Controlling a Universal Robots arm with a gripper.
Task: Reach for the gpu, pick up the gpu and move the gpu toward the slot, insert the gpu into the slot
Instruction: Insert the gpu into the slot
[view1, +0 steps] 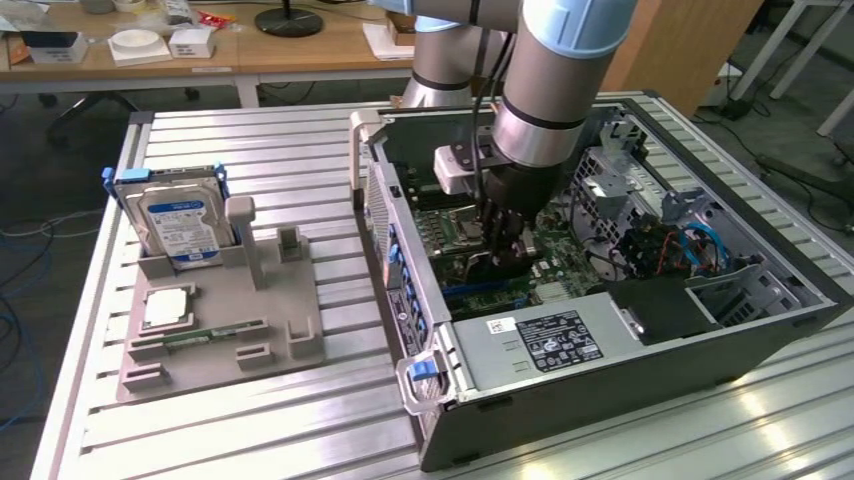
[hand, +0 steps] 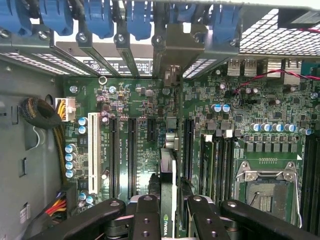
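Reaching down into the open computer case (view1: 627, 330), our gripper (view1: 505, 262) is clamped on the gpu (hand: 167, 200), which we see edge-on between the black fingers (hand: 146, 220). We hold the card upright over the green motherboard (hand: 240, 105), its lower edge at a long black slot (hand: 170, 135), though we cannot tell whether it is seated. Near the worktop's (view1: 267, 140) far edge from the case, a grey holder (view1: 220, 330) carries a hard drive (view1: 180, 225) and a slim memory stick (view1: 207, 333).
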